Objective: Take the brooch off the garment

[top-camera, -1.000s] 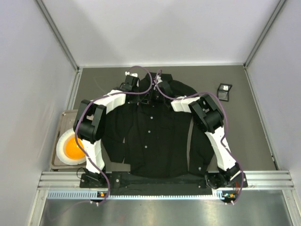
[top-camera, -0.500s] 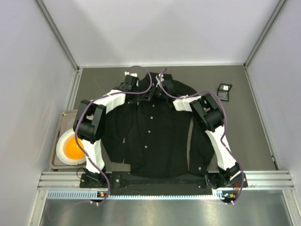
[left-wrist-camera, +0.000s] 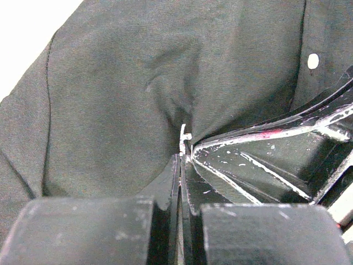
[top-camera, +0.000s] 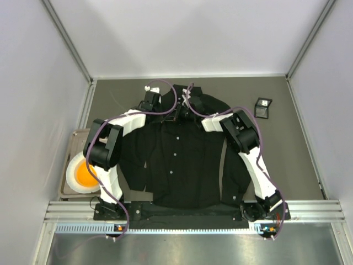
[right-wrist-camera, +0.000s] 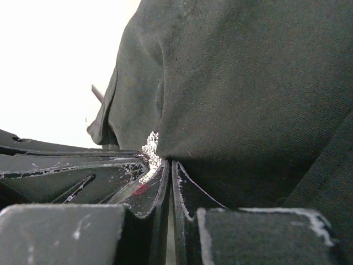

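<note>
The black garment [top-camera: 176,160] lies spread flat on the table, collar at the far side. Both grippers meet at its upper chest, just below the collar. My left gripper [left-wrist-camera: 181,157] is shut, and a thin white edge of the brooch [left-wrist-camera: 183,138] sticks out from its tips. My right gripper [right-wrist-camera: 170,163] is shut on a pinched fold of the garment [right-wrist-camera: 248,83], with the glittering brooch [right-wrist-camera: 149,150] just left of its tips. The two pairs of fingers nearly touch. From above, the arms hide the brooch.
A small black box [top-camera: 263,105] lies at the far right, off the shirt. On the left a grey tray [top-camera: 71,141] holds a white bowl with orange inside [top-camera: 83,174]. Grey walls close in the back and both sides.
The right jaws have closed a little tighter. The right wrist has shifted slightly at the collar, while the shirt stays spread as before.
</note>
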Controlling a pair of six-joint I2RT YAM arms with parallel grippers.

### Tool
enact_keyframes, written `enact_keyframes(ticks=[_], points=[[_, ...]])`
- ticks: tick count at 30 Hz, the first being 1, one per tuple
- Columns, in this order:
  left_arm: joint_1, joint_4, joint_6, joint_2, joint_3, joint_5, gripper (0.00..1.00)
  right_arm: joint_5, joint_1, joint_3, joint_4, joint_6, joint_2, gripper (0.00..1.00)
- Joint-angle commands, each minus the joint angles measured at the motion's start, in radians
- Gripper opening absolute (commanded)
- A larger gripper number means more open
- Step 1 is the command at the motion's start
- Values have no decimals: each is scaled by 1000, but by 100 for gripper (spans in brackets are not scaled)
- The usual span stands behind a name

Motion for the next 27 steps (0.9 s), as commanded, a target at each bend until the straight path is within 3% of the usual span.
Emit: enact_keyframes(ticks=[1, 8, 13, 19, 27], points=[[-2, -4, -7, -10, -22, 17, 0, -12, 13, 45, 50, 7, 11, 4], [-2, -18, -21, 0, -9, 26, 0, 25, 34, 76, -18, -53, 3, 2], [-2, -160, -61, 47, 93, 38, 0, 105, 56, 88, -132, -177, -26, 1], [0, -205, -92, 65, 129, 64, 0, 182, 80, 103, -189, -292, -46, 1], [-2, -308, -88, 110, 195, 51, 0, 235, 90, 84, -184, -369, -84, 1]])
